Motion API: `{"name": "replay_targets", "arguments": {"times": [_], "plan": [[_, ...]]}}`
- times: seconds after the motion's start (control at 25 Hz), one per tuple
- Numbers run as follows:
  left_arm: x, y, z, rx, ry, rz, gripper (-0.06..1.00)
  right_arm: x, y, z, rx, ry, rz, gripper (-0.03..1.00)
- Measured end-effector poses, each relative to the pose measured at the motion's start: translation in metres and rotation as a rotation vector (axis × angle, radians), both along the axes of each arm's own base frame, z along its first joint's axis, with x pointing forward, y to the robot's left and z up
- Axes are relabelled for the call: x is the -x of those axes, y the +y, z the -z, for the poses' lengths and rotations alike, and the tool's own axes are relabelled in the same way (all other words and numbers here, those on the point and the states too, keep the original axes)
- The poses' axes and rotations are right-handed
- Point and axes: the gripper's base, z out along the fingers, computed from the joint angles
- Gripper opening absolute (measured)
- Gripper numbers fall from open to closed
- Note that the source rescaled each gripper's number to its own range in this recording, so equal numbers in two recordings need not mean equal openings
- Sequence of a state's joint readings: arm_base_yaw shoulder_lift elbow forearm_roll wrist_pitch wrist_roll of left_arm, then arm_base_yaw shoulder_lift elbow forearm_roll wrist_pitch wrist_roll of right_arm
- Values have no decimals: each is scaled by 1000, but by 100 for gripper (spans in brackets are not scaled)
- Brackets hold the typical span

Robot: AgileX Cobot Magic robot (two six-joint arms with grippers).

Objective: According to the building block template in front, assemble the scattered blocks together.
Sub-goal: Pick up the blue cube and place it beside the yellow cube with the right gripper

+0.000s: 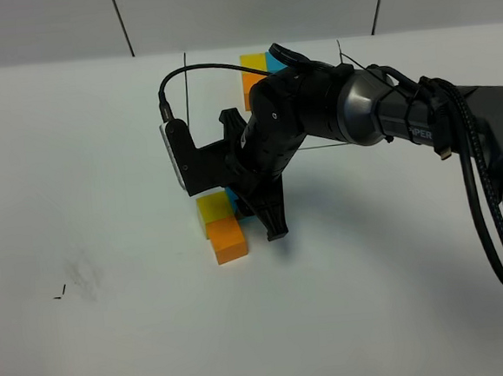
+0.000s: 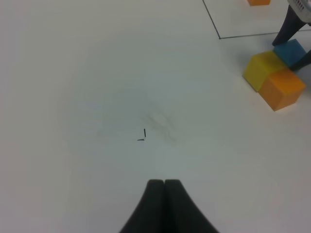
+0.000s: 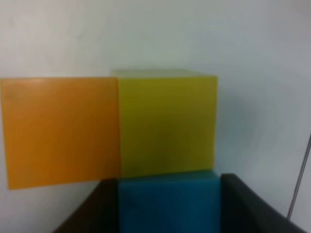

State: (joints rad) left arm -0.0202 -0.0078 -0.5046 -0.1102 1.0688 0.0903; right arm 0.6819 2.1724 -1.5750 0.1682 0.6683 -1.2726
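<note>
The blue cube [image 3: 167,201] is clamped in the right gripper [image 3: 167,204] against the yellow cube [image 3: 167,121], orange cube [image 3: 60,131] adjoining; assembly is judged nearly finished; the left gripper [image 2: 164,187] is closed, empty.

A plain white counter [image 1: 117,355] fills nearly the whole scene, matte and evenly lit, with soft shadows. Behind it rises a pale grey wall [image 1: 246,10] split by thin dark seams into panels. A faint grey smudge [image 1: 83,278] and two tiny dark flecks [image 1: 59,294] mark the counter's surface.
</note>
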Motion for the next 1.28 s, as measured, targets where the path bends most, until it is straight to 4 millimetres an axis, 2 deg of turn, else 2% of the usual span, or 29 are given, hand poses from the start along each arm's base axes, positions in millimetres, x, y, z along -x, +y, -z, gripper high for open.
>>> {"name": "replay_targets", "arguments": {"times": [1.28], "plan": [[0, 0, 0, 0, 0, 0, 0, -4, 4, 8, -31, -11, 16, 52]]}}
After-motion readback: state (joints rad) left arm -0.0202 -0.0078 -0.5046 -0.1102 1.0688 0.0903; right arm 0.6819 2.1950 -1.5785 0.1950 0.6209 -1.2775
